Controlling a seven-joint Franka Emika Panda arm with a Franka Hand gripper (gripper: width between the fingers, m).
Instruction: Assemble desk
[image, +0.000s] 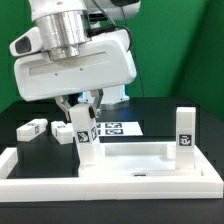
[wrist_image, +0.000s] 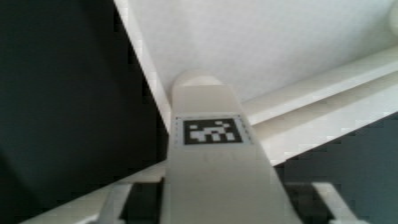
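The white desk top panel (image: 135, 160) lies flat with its rim up. One square leg (image: 184, 131) stands upright on its corner at the exterior view's right. My gripper (image: 84, 116) is shut on another white leg (image: 86, 140) and holds it upright, with its lower end on the panel's corner at the exterior view's left. In the wrist view this tagged leg (wrist_image: 214, 140) runs out from between my fingers (wrist_image: 128, 200), over the panel's white surface (wrist_image: 302, 40). Two loose legs (image: 33, 128) (image: 63, 133) lie on the black table further to the exterior view's left.
The marker board (image: 118, 128) lies flat behind the panel. A long low white border bar (image: 110, 187) runs along the front, and another (image: 9, 160) along the exterior view's left side. A green wall stands behind.
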